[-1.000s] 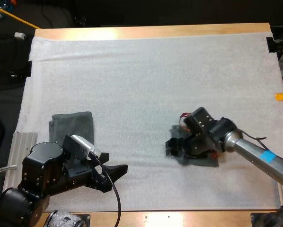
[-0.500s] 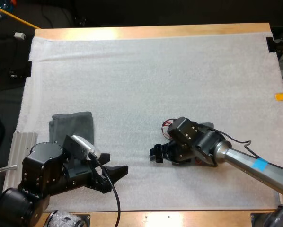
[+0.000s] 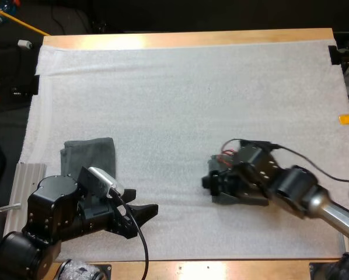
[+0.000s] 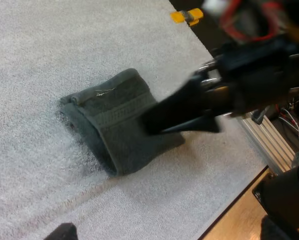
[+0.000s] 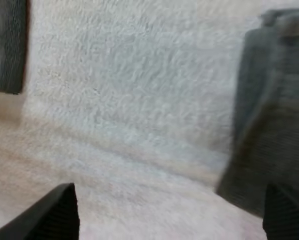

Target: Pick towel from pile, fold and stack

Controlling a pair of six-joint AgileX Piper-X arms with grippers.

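My right claw (image 3: pixel 212 185) is hanging low over the mat (image 3: pixel 180 105), fingers spread apart and gripping nothing. The grey-green towel (image 4: pixel 112 125) is lying folded just beside and partly under it. My left claw (image 3: pixel 144 211) is hovering open near the table's (image 3: pixel 180 39) front edge, with a folded towel (image 3: pixel 90 153) lying flat beside that arm.

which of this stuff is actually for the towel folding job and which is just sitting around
For the job:
- folded towel beside the left arm
- second towel at the right hand
- left hand, open, apart from both towels

Just there:
- white mat
- wooden table
- small white object off the table's far left corner
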